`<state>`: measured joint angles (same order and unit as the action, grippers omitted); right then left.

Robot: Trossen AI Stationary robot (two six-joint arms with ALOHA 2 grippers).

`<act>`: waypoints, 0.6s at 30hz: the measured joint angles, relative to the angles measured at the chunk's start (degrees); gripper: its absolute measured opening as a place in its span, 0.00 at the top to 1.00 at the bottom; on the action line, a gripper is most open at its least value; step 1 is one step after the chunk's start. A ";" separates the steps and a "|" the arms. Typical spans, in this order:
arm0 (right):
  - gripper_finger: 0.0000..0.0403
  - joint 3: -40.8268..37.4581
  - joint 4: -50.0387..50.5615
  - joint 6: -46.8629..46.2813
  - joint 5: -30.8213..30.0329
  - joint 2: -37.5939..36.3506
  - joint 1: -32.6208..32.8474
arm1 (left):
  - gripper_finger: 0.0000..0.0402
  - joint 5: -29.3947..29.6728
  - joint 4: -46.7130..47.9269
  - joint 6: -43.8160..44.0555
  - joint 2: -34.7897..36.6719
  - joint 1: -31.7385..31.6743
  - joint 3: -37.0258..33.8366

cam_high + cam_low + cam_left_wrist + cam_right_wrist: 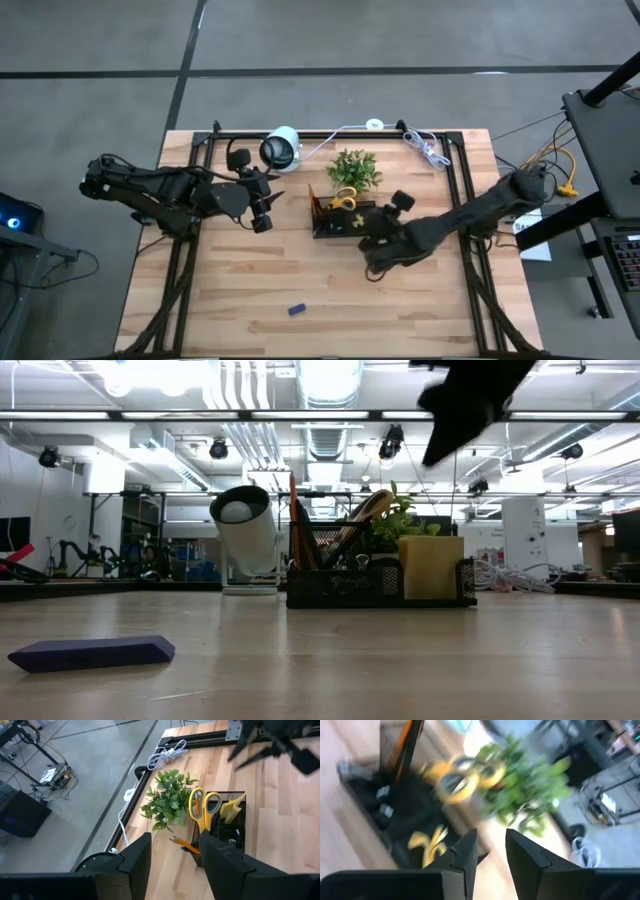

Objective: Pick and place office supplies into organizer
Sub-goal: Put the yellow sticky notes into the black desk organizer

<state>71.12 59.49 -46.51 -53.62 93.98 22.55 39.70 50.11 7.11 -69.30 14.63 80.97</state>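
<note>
Organizer (pixel 335 217) mid-tabletop (pixel 330 290), holding scissors (pixel 343 199) and pencils; right pincer (pixel 378 232) open, empty, well above its right end. Left pincer (pixel 262 208) open, apart. Blue block (pixel 296 309) lies near tabletop's front. Ceiling-lit room beyond.

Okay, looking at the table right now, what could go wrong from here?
The blue block lies alone near the table's front edge, far from the organizer; it may get left out. The right pincer, open and empty, is moving well above the organizer's right end and could nudge it or the scissors standing in it.
</note>
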 joint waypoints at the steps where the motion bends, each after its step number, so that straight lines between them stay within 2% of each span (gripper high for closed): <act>1: 0.79 -0.49 -0.13 0.02 -1.38 -1.90 0.30 | 0.62 0.02 -0.06 0.02 0.04 0.00 0.00; 4: 0.82 -2.88 -0.55 0.01 -2.49 -8.05 1.00 | 0.62 0.02 -0.07 0.04 0.04 0.00 0.00; 6: 0.83 -5.48 -3.10 0.62 -0.86 -12.59 1.22 | 0.62 0.03 -0.07 0.04 0.04 0.00 -0.03; 9: 0.85 -11.26 -13.11 8.09 5.78 -19.72 1.51 | 0.62 0.39 -0.11 0.04 0.09 0.00 -0.42; 13: 0.87 -20.27 -31.57 17.92 20.98 -27.86 0.29 | 0.62 1.25 -0.11 0.07 0.09 0.00 -0.76; 15: 0.86 -23.77 -36.33 18.18 23.04 -30.38 -0.59 | 0.62 1.29 -0.11 0.07 0.09 0.00 -0.76; 18: 0.82 -27.00 -37.04 18.18 23.47 -32.13 -1.54 | 0.62 1.29 -0.11 0.20 0.09 0.00 -0.79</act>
<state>44.12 22.44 -28.33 -30.15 61.85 21.01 40.99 50.00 7.31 -69.21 14.63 80.18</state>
